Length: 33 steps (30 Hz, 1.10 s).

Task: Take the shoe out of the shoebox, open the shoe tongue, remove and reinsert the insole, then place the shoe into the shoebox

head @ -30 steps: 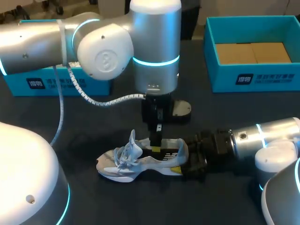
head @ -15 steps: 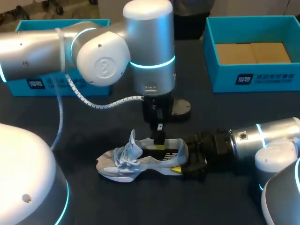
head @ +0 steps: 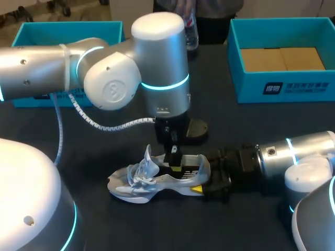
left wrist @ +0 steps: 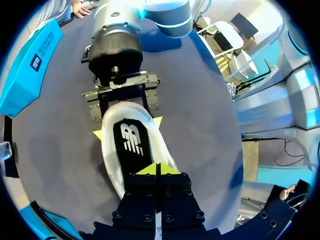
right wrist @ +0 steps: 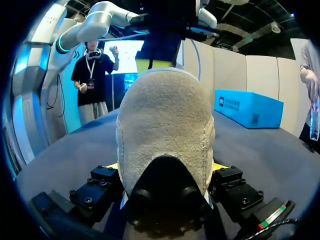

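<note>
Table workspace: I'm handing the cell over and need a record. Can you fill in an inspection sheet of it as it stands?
surface: dark table, no spills seen.
job's things: grey shoe upright on its sole, black insole inside it; open shoebox at far right, no shoe in it; second teal box at far left, partly behind the left arm.
clutter: nothing seen.
claws: left claw shut, tips at the shoe's opening above the insole; right claw shut on the shoe's heel.
cables: white coiled cable hangs along the left arm.
surroundings: a hand with a bottle at the far edge; cannot tell if over the table.
</note>
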Each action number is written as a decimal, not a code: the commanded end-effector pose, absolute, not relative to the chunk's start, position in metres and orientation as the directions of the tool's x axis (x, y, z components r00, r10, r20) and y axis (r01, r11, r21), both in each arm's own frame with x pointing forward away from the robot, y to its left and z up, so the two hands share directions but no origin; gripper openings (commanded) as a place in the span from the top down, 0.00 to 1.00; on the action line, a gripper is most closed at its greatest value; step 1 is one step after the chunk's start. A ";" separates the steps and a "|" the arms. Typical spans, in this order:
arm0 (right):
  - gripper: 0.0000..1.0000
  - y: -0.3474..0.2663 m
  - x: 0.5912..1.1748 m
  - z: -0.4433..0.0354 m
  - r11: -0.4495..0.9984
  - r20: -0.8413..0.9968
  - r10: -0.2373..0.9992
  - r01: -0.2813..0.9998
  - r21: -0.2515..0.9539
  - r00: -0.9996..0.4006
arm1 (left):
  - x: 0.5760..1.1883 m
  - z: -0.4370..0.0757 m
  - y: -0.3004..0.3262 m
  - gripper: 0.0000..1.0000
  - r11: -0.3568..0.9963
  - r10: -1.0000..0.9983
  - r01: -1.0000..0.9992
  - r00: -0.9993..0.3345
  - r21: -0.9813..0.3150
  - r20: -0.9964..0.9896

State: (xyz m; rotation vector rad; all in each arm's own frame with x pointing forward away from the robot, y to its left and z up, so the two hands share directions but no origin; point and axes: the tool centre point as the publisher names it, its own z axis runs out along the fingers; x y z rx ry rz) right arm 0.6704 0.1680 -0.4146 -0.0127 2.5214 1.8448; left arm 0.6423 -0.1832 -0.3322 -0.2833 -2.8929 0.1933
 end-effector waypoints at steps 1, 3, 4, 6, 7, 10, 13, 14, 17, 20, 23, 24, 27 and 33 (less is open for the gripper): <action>1.00 0.168 0.669 -0.413 0.305 -0.021 0.005 -0.018 0.952 -1.000 | 0.647 -0.347 -0.179 1.00 0.973 0.204 0.170 -0.953 -0.159 0.226; 1.00 0.168 0.669 -0.413 0.305 -0.021 0.005 -0.018 0.952 -1.000 | 0.646 -0.349 -0.180 1.00 0.973 0.203 0.170 -0.952 -0.158 0.227; 1.00 0.168 0.669 -0.413 0.305 -0.021 0.005 -0.018 0.952 -1.000 | 0.645 -0.351 -0.182 1.00 0.973 0.205 0.172 -0.952 -0.155 0.229; 1.00 0.168 0.669 -0.413 0.305 -0.021 0.005 -0.018 0.952 -1.000 | 0.644 -0.354 -0.186 1.00 0.974 0.207 0.176 -0.947 -0.143 0.245; 1.00 0.168 0.669 -0.413 0.305 -0.021 0.005 -0.018 0.952 -1.000 | 0.643 -0.356 -0.189 1.00 0.976 0.202 0.172 -0.946 -0.137 0.253; 1.00 0.168 0.669 -0.413 0.305 -0.021 0.005 -0.018 0.952 -1.000 | 0.640 -0.361 -0.193 1.00 0.976 0.205 0.176 -0.942 -0.130 0.267; 1.00 0.168 0.669 -0.413 0.305 -0.021 0.005 -0.018 0.952 -1.000 | 0.637 -0.366 -0.193 1.00 0.976 0.210 0.183 -0.938 -0.119 0.275; 1.00 0.168 0.669 -0.413 0.305 -0.021 0.005 -0.018 0.952 -1.000 | 0.637 -0.367 -0.193 1.00 0.976 0.210 0.184 -0.938 -0.115 0.275; 1.00 0.168 0.669 -0.413 0.305 -0.021 0.005 -0.018 0.952 -1.000 | 0.636 -0.371 -0.191 1.00 0.980 0.197 0.177 -0.941 -0.093 0.277; 1.00 0.168 0.669 -0.413 0.305 -0.021 0.005 -0.018 0.952 -1.000 | 0.635 -0.376 -0.187 1.00 0.985 0.170 0.153 -0.947 -0.082 0.274; 1.00 0.168 0.669 -0.413 0.305 -0.021 0.005 -0.018 0.952 -1.000 | 0.635 -0.381 -0.180 1.00 0.985 0.167 0.152 -0.947 -0.078 0.273; 1.00 0.168 0.669 -0.413 0.305 -0.021 0.005 -0.018 0.952 -1.000 | 0.634 -0.384 -0.178 1.00 0.986 0.162 0.149 -0.949 -0.069 0.270; 1.00 0.168 0.669 -0.413 0.305 -0.021 0.005 -0.018 0.952 -1.000 | 0.632 -0.389 -0.171 1.00 0.987 0.160 0.151 -0.946 -0.052 0.283; 1.00 0.168 0.669 -0.413 0.305 -0.021 0.005 -0.018 0.952 -1.000 | 0.620 -0.388 -0.163 1.00 0.984 0.175 0.173 -0.946 -0.031 0.274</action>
